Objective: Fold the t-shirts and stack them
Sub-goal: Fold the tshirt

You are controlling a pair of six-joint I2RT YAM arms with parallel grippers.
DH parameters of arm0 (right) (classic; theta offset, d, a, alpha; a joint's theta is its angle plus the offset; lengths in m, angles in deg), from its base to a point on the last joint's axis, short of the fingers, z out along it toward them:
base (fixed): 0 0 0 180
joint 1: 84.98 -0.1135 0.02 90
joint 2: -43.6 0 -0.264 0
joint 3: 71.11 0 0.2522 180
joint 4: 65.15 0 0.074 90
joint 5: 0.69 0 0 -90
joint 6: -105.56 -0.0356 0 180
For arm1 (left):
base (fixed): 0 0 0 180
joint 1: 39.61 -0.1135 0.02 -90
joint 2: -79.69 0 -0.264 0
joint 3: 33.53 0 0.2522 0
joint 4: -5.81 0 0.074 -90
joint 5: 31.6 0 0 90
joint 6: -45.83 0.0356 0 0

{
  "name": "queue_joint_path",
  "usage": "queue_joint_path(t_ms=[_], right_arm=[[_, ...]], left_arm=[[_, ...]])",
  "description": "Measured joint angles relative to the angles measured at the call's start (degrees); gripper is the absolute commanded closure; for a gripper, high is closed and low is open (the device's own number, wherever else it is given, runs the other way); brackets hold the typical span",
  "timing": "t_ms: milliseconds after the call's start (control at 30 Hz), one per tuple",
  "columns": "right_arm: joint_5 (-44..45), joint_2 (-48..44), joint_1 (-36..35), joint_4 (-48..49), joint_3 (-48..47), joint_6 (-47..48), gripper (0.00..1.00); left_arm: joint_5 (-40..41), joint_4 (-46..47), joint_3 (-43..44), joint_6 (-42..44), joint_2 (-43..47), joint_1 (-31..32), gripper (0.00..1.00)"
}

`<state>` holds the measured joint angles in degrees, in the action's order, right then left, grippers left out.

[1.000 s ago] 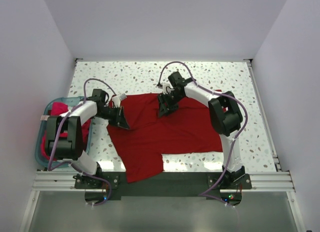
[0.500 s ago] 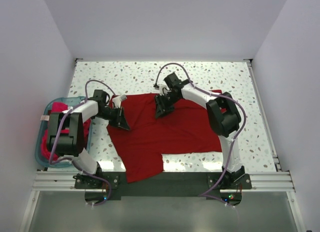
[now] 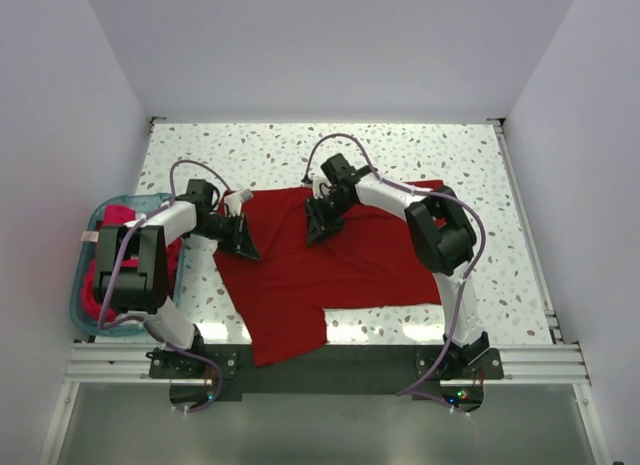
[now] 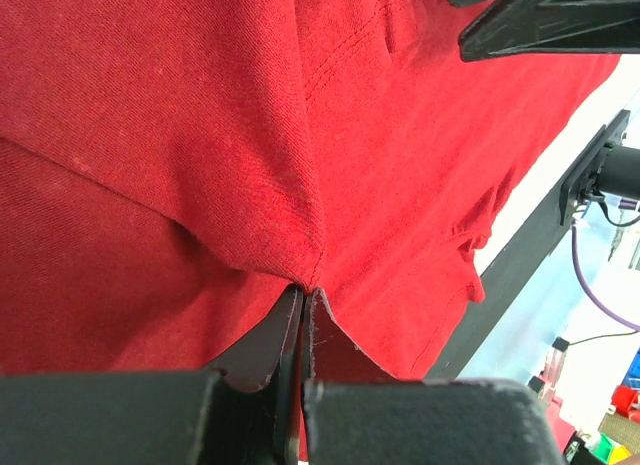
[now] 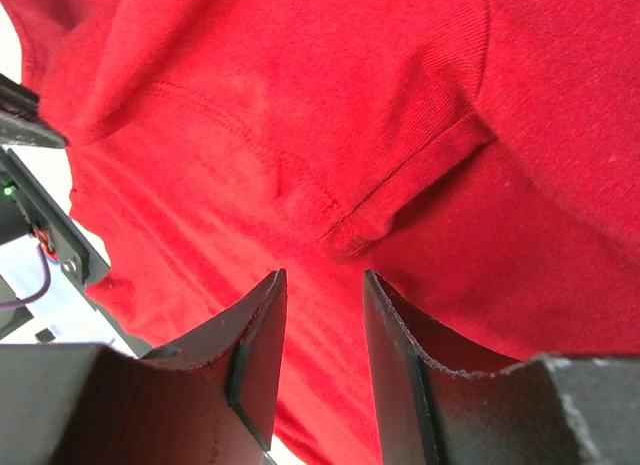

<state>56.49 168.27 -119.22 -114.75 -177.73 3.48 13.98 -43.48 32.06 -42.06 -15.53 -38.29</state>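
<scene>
A crimson t-shirt (image 3: pixel 345 265) lay spread open across the middle of the speckled table (image 3: pixel 480 175), with its near left part reaching down over the dark rail at the table's near edge. The left gripper (image 3: pixel 243 247) sat at the shirt's left edge. In the left wrist view its fingers (image 4: pixel 290 330) were pressed together, clamped on a pinch of the red cloth that drew up into a sharp ridge running away from the tips. The right gripper (image 3: pixel 316 229) was set low over the upper middle of the same shirt, well apart from the left one. In the right wrist view its two fingers (image 5: pixel 258 345) stood apart with a clear gap between them. A stitched hem (image 5: pixel 345 230), folded into a small corner, lay just ahead of that gap. Nothing was caught between the fingers, and whether their tips touched the cloth could not be told. At the left edge of the table stood a teal basket (image 3: pixel 77 300) holding pinkish-red t-shirts (image 3: pixel 118 218), bunched up and partly hidden behind the left arm.
</scene>
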Motion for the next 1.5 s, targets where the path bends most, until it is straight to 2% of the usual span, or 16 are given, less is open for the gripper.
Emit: queue_joint_path(t_ms=[400, 500, 533, 633, 900, 967, 1033, 1300, 1500], right_arm=[[-0.1, 1.9, 0.0, 1.6, -0.3, -2.7, 0.63], [-0.1, 2.6, 0.0, 1.8, -1.2, -3.0, 0.71], [-0.1, 2.7, 0.0, 1.9, -1.4, -3.0, 0.78], [0.0, 2.9, 0.0, 1.7, -1.7, -3.1, 0.88], [0.0, 2.9, 0.0, 0.6, -1.7, -2.2, 0.93], [0.0, 2.9, 0.0, 0.3, -1.7, -2.0, 0.82], [0.0, 2.9, 0.0, 0.0, -1.8, -1.8, 0.79], [0.0, 2.9, -0.1, -0.5, -3.1, -2.0, 0.99], [-0.5, 2.9, -0.2, -0.5, -3.1, -2.3, 1.0]], left_arm=[[0.2, 0.2, 0.0, 0.0, 0.0, 0.0, 1.0], [0.2, 0.2, 0.0, 0.0, 0.0, 0.0, 1.0], [0.2, 0.2, 0.0, 0.0, 0.0, 0.0, 1.0], [0.2, 0.2, 0.0, 0.0, 0.0, 0.0, 1.0], [0.2, 0.1, 0.0, 0.0, 0.0, 0.0, 1.0], [0.3, 0.1, 0.0, 0.0, 0.0, 0.0, 1.0], [0.3, 0.0, 0.0, 0.0, 0.0, 0.0, 1.0], [0.3, 0.0, 0.0, 0.0, 0.0, 0.0, 1.0], [0.3, 0.0, 0.0, 0.0, 0.0, 0.0, 1.0]])
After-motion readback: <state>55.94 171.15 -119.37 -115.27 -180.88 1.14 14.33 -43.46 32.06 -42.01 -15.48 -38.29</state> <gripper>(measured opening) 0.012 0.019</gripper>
